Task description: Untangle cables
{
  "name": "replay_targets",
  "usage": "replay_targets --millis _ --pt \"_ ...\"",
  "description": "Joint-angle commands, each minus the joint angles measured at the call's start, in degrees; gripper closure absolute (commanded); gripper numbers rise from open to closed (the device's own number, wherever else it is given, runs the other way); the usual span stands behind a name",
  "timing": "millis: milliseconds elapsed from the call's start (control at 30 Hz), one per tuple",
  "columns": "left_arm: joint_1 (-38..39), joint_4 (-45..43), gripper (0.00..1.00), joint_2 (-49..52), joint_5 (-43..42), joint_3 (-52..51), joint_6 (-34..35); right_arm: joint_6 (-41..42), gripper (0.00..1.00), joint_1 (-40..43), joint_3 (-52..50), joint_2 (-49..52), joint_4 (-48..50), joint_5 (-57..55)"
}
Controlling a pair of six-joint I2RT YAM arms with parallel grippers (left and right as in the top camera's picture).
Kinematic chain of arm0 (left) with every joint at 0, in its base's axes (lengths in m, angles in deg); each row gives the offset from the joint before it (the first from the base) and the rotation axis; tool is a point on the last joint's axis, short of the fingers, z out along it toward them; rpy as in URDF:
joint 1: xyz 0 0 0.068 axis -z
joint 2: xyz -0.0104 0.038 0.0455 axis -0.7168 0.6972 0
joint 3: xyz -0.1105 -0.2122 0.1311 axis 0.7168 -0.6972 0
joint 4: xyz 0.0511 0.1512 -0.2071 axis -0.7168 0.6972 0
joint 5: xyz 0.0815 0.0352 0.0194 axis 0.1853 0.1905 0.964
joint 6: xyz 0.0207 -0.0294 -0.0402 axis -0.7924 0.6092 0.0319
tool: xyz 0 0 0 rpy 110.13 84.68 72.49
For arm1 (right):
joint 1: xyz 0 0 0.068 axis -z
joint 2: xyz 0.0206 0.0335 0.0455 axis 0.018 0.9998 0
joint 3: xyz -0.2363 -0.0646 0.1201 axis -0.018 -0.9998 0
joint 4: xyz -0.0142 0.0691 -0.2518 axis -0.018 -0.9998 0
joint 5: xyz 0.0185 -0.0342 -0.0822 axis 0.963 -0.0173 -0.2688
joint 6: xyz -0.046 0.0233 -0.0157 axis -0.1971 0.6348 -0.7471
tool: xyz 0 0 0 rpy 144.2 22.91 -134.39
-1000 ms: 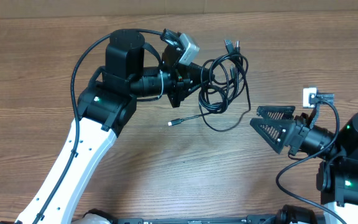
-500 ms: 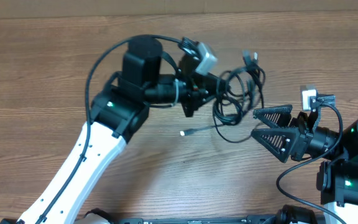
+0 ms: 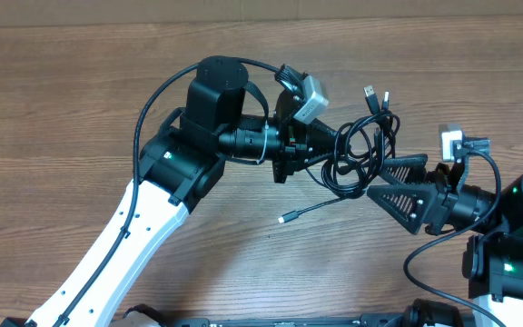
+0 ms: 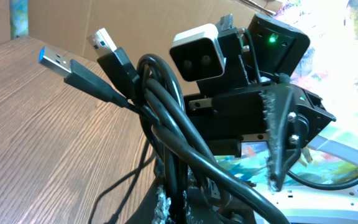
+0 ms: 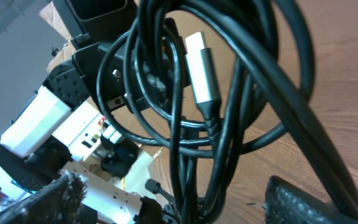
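Observation:
The cables (image 3: pixel 360 145) are a tangle of thin black loops lifted off the table, with my left gripper (image 3: pixel 327 151) shut on one side of it. Two USB plugs (image 3: pixel 377 94) stick up from the far side, and one loose end with a small plug (image 3: pixel 286 218) hangs in the air above the wood. In the left wrist view the cables (image 4: pixel 166 130) rise from the shut left gripper (image 4: pixel 182 206). My right gripper (image 3: pixel 379 179) is open, and the bundle's right side reaches between its fingers. In the right wrist view the cables (image 5: pixel 253 93) and a silver plug (image 5: pixel 201 68) hang inside the wide-open right gripper (image 5: pixel 179 205).
The wooden table (image 3: pixel 80 118) runs to a cardboard-coloured wall at the back. The left arm's white link (image 3: pixel 116 245) crosses the front left. The right arm's base (image 3: pixel 516 245) stands at the front right, with its own thick wiring (image 3: pixel 425 245) looping beside it.
My left arm has carried the cable bundle rightward until it sits between the right gripper's fingers. The trailing plug end has moved right and toward the front. The right fingers stand slightly narrower.

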Motion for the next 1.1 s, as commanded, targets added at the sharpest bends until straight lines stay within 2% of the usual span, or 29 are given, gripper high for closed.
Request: replay_targets --millis 0,400,467,667,733,833,1067 --pt "0.15 -0.5 0.96 -1.05 -2.69 0.7 0.35 -0.15 0.24 0.15 0.2 -0.28 0.2 0.04" --pt "0.11 -0.5 0.96 -1.05 -0.94 0.7 0.35 -0.13 0.34 0.13 0.2 -0.28 6.03 6.47" --pt "0.13 -0.46 0.96 -1.05 -0.42 0.7 0.37 -0.13 0.41 0.13 0.2 -0.28 6.21 6.6" --pt "0.11 -0.46 0.96 -1.05 1.75 0.7 0.39 -0.13 0.77 0.13 0.2 -0.28 6.19 6.62" --pt "0.11 -0.46 0.96 -1.05 2.05 0.7 0.39 -0.11 0.81 0.15 0.2 -0.28 6.19 6.62" --pt "0.15 -0.35 0.96 -1.05 2.01 0.7 0.74 -0.11 0.96 0.15 0.2 -0.28 6.16 6.6" --pt "0.11 -0.07 0.96 -1.05 2.08 0.7 0.81 -0.13 0.96 0.15 0.2 -0.28 6.16 6.58"
